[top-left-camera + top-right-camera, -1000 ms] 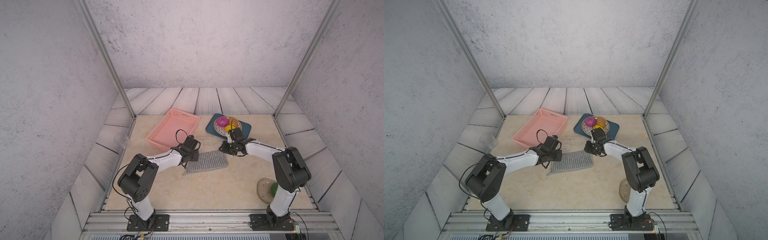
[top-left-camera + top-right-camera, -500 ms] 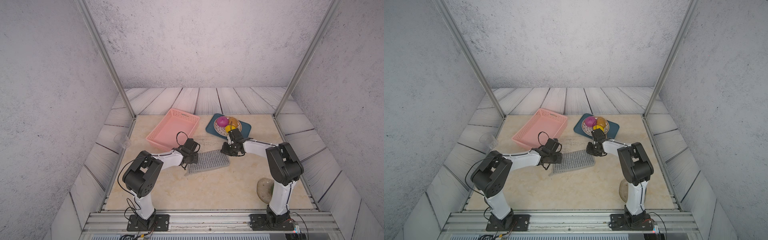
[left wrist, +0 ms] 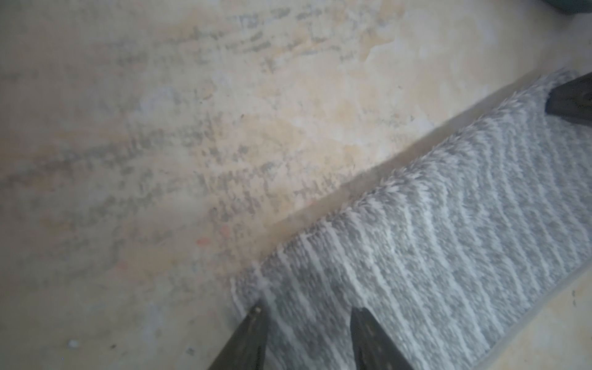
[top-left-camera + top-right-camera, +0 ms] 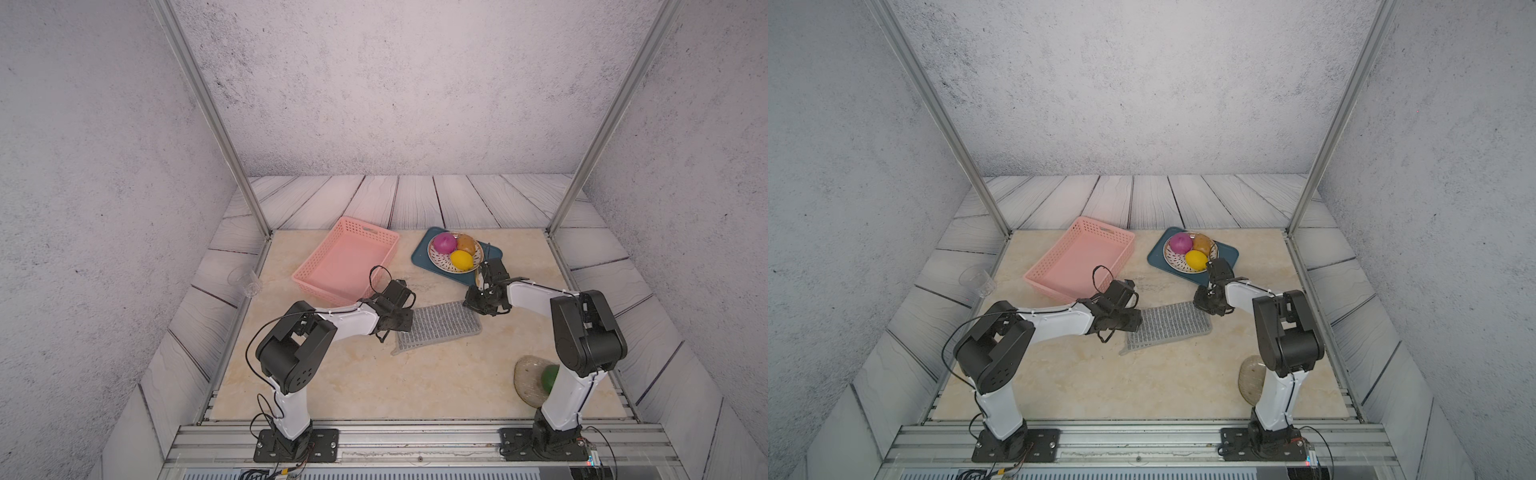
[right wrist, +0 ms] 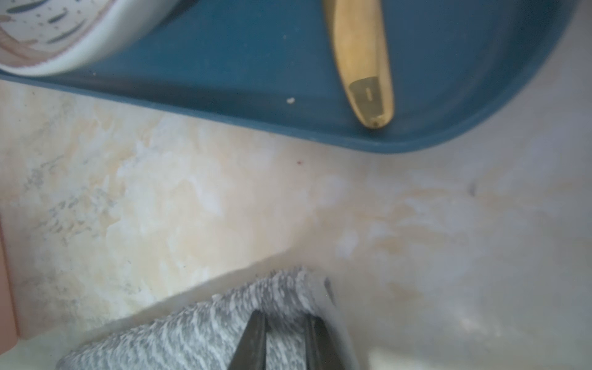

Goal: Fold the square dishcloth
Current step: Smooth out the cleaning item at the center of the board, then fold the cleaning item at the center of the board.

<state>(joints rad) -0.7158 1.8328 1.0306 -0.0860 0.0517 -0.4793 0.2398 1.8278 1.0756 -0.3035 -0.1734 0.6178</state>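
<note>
Spreading across the whole workspace, the marbled table (image 4: 374,386) carried everything. Off the outer side of the left gripper (image 4: 401,322) stood the pink basket (image 4: 345,266), empty as far as the pictures showed. The square dishcloth (image 4: 440,326) lay flat between the two grippers as a long rectangle, doubled over once. The first fold looked done. A pale corner of the lower layer poked out past the upper one on the near side of the left gripper, so the edges did not quite match. Judging by the shape, a second fold across the length and some squaring-up were left.

Both top views gave the overall layout but hid the fingertips under the wrists. The left wrist view showed what they could not. There the left gripper (image 3: 307,310) stood with its jaws spread, tips resting down on the striped pile at one end of the cloth, gripping nothing. In the right wrist view the right gripper (image 5: 285,317) had its jaws drawn narrow, seemingly pinching the fluffy far corner. Just ahead of its tips lay the blue tray (image 5: 224,96), holding a speckled plate (image 5: 48,38) and a wooden handle (image 5: 362,64) that was barely visible from above.
</note>
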